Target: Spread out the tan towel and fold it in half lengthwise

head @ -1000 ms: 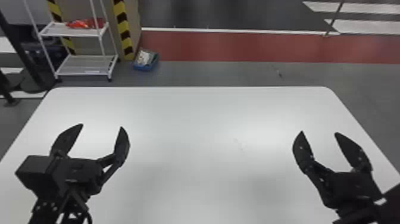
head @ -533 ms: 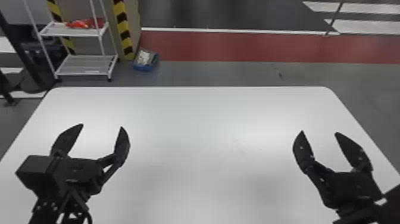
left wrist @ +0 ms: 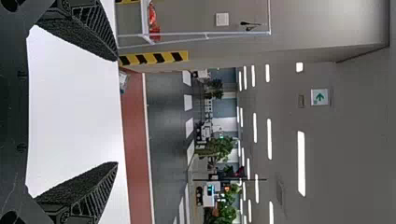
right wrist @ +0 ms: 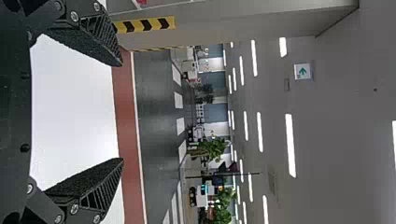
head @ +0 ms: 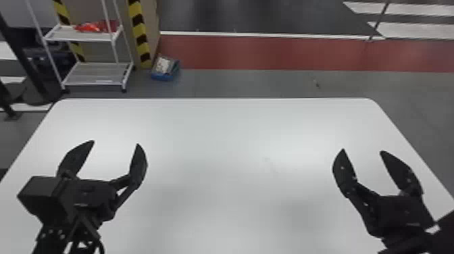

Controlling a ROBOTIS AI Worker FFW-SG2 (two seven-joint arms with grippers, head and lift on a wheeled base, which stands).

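Blue bin [head: 165, 75] past tbl [head: 219, 135], head view, ceiling lts [right wrist: 290, 145], R wrist view

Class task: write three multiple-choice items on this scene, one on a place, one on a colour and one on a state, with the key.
1. Beyond the white table, where is the blue bin?
A: on the table; B: on the floor beside the shelf rack; C: on the rack's upper shelf.

2. What colour is the wide floor band?
A: dull red; B: green; C: yellow.

3. How do the jaws of the left gripper and right gripper stand?
A: both shut; B: only one pair open; C: both open.

Key:
1 B: the bin sits at floor level, right of the rack.
2 A: the head view shows a dull red strip.
3 C: each pair has a wide gap.
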